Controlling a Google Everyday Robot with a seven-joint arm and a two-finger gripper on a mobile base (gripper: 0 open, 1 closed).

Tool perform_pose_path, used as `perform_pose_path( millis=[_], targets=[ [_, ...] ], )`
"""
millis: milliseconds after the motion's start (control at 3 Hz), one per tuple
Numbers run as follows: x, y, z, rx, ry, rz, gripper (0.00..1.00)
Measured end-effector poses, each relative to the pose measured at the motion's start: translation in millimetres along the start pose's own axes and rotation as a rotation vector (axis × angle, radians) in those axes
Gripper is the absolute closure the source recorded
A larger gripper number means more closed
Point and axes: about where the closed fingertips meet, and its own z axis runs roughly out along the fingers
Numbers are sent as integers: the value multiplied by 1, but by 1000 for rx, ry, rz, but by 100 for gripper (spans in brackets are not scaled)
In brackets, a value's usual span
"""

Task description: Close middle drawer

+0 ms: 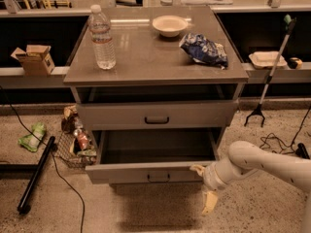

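Wide, shallow grey metal middle drawer (131,173), standing pulled well out beneath the taller upper drawer front (194,114), cavity exposed, small dark handle (159,177) ungrasped; at its right corner, the white arm's 2-finger gripper (204,186), fingers spread apart, 1 tip seemingly against the front; apparently placed to push, not grasp.

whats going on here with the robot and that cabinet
The robot's arm reaches in from the right, with its gripper open at the right end of the middle drawer front. That drawer is pulled well out and looks empty; it has not been pushed shut yet. A water bottle, bowl and snack bag sit on the cabinet top.
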Motion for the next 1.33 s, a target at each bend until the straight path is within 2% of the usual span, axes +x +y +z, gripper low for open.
perform_pose_path(
  millis=[667, 1000, 1333],
  targets=[
    [-11, -63, 0, 59, -69, -84, 41],
    [-11, -94, -3, 103, -97, -89, 64],
    [-8, -113, -6, 138, -111, -77, 68]
  ],
)
